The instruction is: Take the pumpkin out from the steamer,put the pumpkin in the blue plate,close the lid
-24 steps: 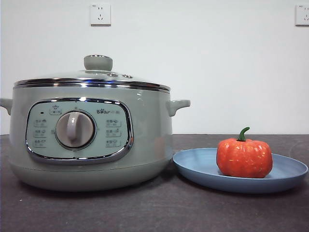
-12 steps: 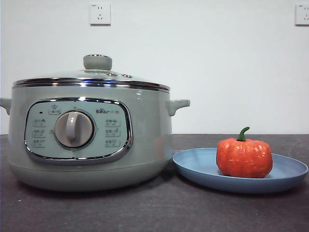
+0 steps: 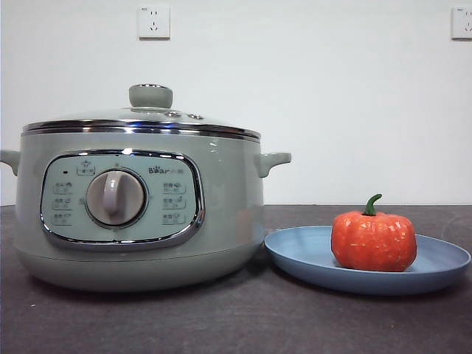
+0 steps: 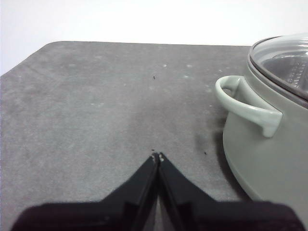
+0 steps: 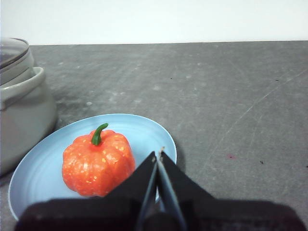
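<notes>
The orange-red pumpkin (image 3: 373, 240) with a green stem sits upright in the blue plate (image 3: 302, 251), to the right of the steamer (image 3: 221, 214). The glass lid (image 3: 88, 118) with its pale green knob rests closed on the steamer. In the right wrist view my right gripper (image 5: 158, 155) is shut and empty, beside the pumpkin (image 5: 98, 162) and over the plate's edge (image 5: 38, 163). In the left wrist view my left gripper (image 4: 157, 157) is shut and empty over bare table, apart from the steamer's side handle (image 4: 245, 103). Neither gripper shows in the front view.
The dark grey table (image 3: 221, 324) runs under everything. Two wall sockets (image 3: 153, 21) sit high on the white wall behind. The plate's rim lies close against the steamer's base.
The steamer and lid jiggle a few pixels left and back again. The pumpkin and the plate have not moved.
</notes>
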